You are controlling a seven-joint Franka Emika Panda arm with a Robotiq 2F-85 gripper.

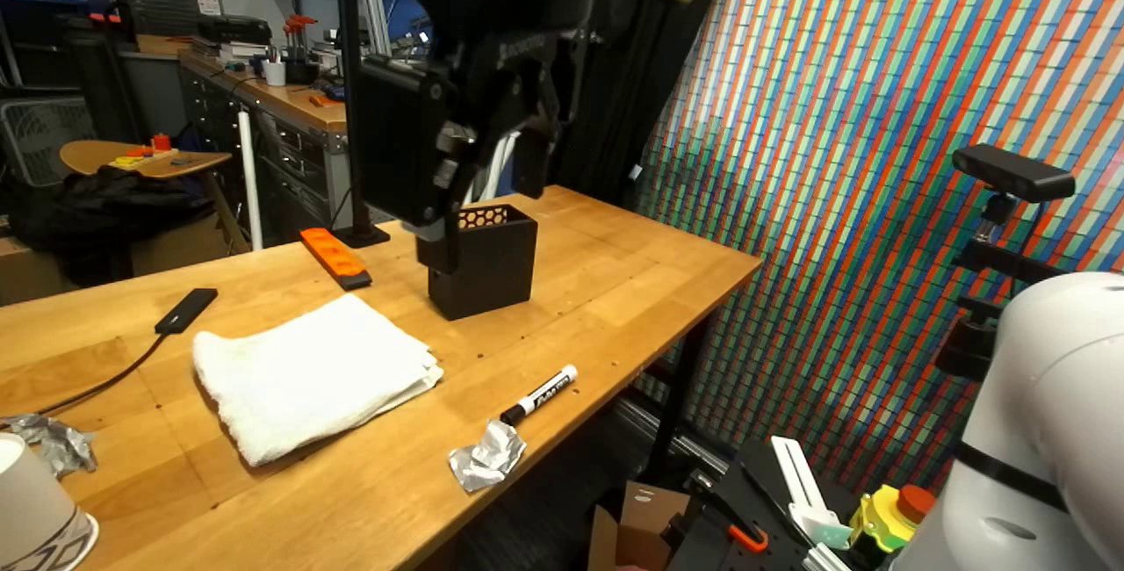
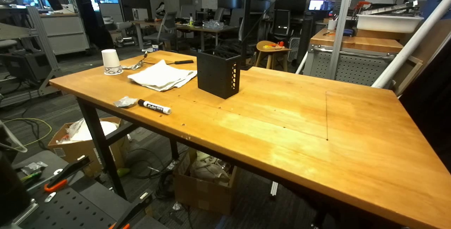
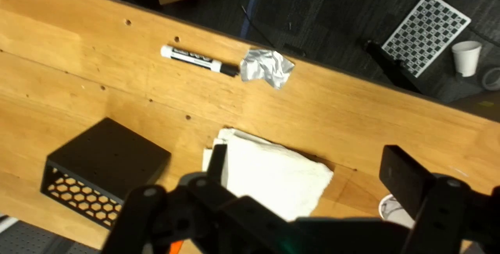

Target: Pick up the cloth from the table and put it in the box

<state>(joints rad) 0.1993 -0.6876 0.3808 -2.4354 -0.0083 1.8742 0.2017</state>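
Observation:
A folded white cloth (image 1: 312,373) lies flat on the wooden table (image 1: 615,277). It also shows in an exterior view (image 2: 162,75) and in the wrist view (image 3: 273,172). A black open-topped box (image 1: 492,268) with honeycomb holes stands upright beside the cloth; it also shows in an exterior view (image 2: 216,74) and in the wrist view (image 3: 111,156). My gripper (image 1: 490,218) hangs above the table and hides part of the box in that view. In the wrist view my gripper (image 3: 302,150) is wide open with nothing between its fingers, and the cloth lies below.
A black-and-white marker (image 1: 540,393) and crumpled foil (image 1: 487,457) lie near the table edge. A paper cup (image 2: 111,61) stands upside down beyond the cloth, near more foil (image 1: 57,444). A black cabled adapter (image 1: 186,310) and an orange tool (image 1: 334,256) lie behind. A dark pole (image 2: 246,21) rises behind the box.

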